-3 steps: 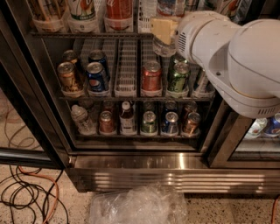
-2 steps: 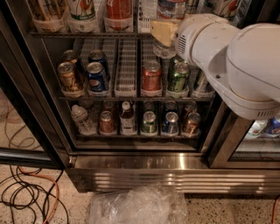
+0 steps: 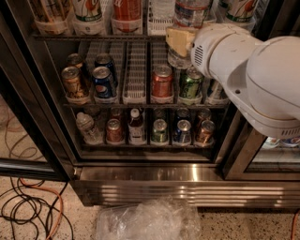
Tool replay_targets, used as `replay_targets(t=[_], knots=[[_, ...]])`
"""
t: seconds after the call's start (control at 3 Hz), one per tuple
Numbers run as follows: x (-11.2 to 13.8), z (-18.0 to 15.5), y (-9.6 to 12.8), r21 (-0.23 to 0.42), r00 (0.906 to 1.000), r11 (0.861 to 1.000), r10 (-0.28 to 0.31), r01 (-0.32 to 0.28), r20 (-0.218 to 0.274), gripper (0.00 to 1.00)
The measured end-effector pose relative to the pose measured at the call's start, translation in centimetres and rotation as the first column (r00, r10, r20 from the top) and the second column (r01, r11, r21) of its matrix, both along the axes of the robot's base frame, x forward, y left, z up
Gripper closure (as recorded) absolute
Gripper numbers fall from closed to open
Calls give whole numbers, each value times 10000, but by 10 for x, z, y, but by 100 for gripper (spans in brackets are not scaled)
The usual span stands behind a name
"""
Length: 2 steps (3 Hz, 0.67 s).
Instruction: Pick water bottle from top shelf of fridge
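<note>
The water bottle (image 3: 189, 13) is clear with a pale label. It stands at the upper right of the open fridge (image 3: 154, 176), and its ribbed lower body hangs down in front of the top shelf (image 3: 93, 36). My gripper (image 3: 182, 42) is at the end of the big white arm (image 3: 262, 79) that comes in from the right. It is shut on the bottle, with a tan finger pad (image 3: 177, 40) pressed on the bottle's side. The bottle's cap is out of view above the frame.
Tall cans and white lattice trays (image 3: 159, 21) fill the top shelf. Soda cans (image 3: 162, 82) stand on the middle rack. The bottom rack holds cans, a squat clear bottle (image 3: 86, 127) and a brown drink bottle (image 3: 136, 126). A crumpled plastic bag (image 3: 145, 220) and cables (image 3: 28, 206) lie on the floor. A glass door (image 3: 243, 154) stands at the right.
My gripper and the water bottle have shifted slightly down and to the right. The cans and racks have not moved.
</note>
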State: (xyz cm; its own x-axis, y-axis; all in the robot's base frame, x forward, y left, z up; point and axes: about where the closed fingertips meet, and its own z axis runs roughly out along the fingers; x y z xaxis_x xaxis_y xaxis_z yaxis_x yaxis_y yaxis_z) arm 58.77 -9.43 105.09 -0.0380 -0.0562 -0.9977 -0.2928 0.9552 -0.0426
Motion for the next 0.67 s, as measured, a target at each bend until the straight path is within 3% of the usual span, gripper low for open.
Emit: replay_targets(t=[0.33,0.67], knots=[[-10,-33,-10,705,9958,9967,-346,406,-847,100],[-30,-90,-24,1776,9703,9739,-1005,1411,-2199,100]])
